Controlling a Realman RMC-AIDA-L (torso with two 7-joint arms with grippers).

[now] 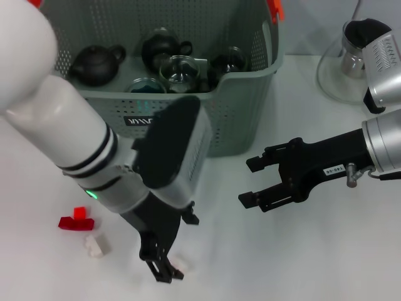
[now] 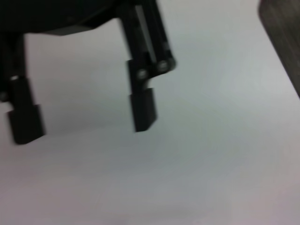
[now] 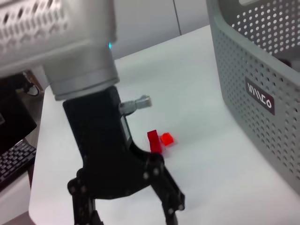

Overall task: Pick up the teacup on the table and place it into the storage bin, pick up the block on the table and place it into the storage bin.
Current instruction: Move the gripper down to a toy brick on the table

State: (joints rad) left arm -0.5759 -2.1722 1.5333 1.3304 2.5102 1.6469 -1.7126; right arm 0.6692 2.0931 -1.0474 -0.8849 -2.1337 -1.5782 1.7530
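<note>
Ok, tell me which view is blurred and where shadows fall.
Left wrist view: soft and smeared, the left gripper open, its fingers fuzzy above a faint shadow on the table. Head view: sharper, soft shadow under the right gripper. Right wrist view: the storage bin crisp.

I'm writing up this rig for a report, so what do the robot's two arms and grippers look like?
The left arm is a glossy white tube, the right arm silver-grey metal. The left arm has black rings and a small green light near the wrist, plus a black-and-silver wrist box. The right arm ends in a silver cuff. Both the left gripper and right gripper are black with blocky jaws; the right one carries a small white label.
</note>
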